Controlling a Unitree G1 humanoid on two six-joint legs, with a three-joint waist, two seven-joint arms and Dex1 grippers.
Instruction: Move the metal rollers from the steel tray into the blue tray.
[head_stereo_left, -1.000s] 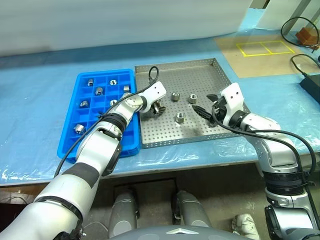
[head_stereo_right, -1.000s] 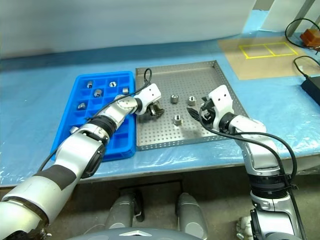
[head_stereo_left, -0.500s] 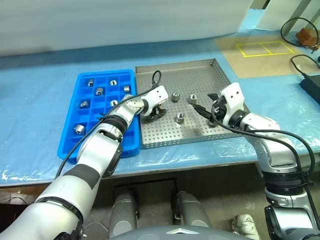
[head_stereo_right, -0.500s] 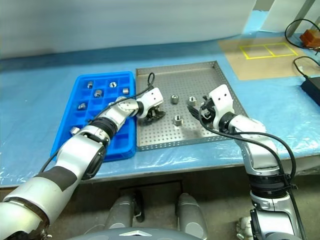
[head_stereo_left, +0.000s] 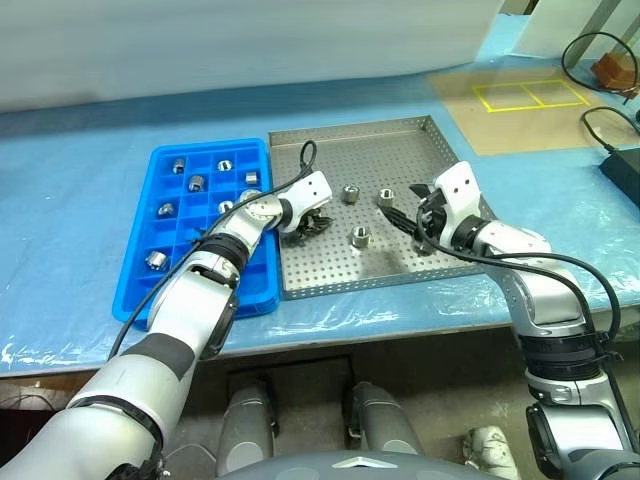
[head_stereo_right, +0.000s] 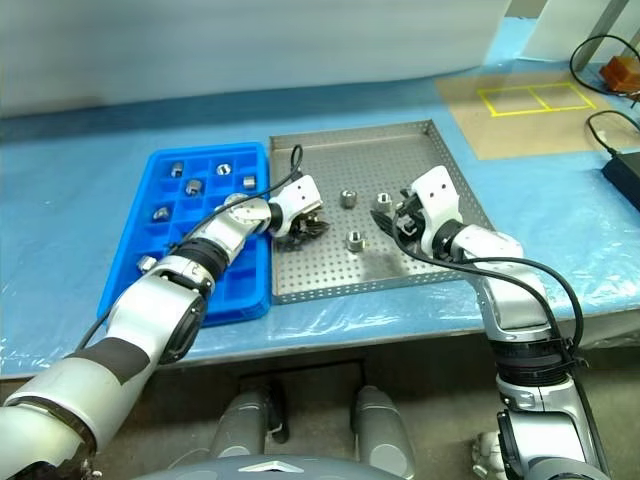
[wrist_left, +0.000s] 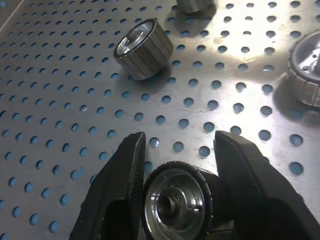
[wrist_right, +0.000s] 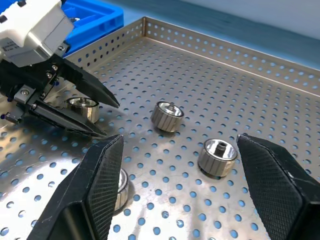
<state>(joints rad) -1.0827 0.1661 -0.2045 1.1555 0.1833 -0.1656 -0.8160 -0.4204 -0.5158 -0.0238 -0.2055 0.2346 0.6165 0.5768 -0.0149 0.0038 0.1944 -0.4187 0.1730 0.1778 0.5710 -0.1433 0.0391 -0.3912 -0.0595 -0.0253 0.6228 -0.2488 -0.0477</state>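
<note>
The left end effector (head_stereo_left: 312, 221) is clamping one of the metal rollers (wrist_left: 176, 201) between its two black fingers (wrist_left: 120, 192), narrow around the ribbed rim, with the roller's hollow centre facing back along the fingers. It is sitting low over the steel tray (head_stereo_left: 420, 134), near that tray's edge that borders the blue tray (head_stereo_left: 160, 157). Going by the head views, the blue tray is lying just beside this end effector on the robot's left, so the carry is looking short and sideways across the shared rims, and the left arm is clearly the nearer one for it.

Several rollers are already resting in the blue tray's compartments (head_stereo_left: 198, 182), mostly toward its far end. Three loose rollers are lying on the perforated floor between the two arms: one (head_stereo_left: 351, 193) and another (head_stereo_left: 385, 197) farther back, a third (head_stereo_left: 360, 236) closer to the desk's near edge.

The right end effector (wrist_right: 175, 165) is hovering wide and empty over the steel tray, pointing toward those loose rollers.
</note>
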